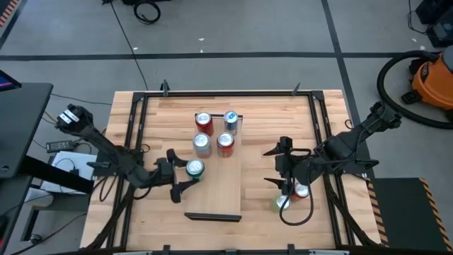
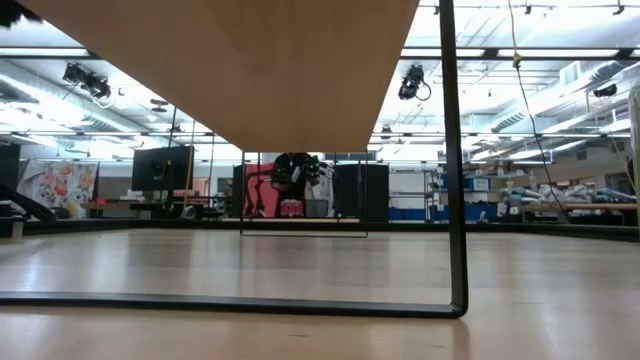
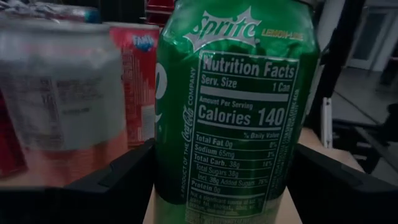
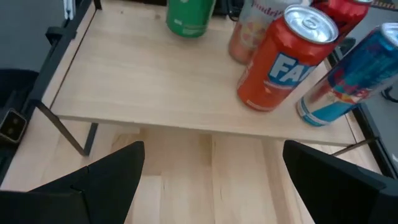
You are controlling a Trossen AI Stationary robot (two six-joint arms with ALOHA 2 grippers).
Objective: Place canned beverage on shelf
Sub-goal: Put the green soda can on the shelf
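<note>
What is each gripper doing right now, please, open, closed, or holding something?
Left gripper: closed on the green Sprite can, at the shelf's left edge.
Right gripper: open, holding nothing, off the shelf's right side.

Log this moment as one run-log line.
left gripper: jaws shut on green can at shelf edge | right gripper: open, empty | shelf: four cans

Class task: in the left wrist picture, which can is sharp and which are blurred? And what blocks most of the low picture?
Left wrist view: the Sprite can between the left claw's fingers is sharp, its label readable, while the silver can and red Fanta can beside it are blurred. Low view: the shelf underside fills the upper frame.
</note>
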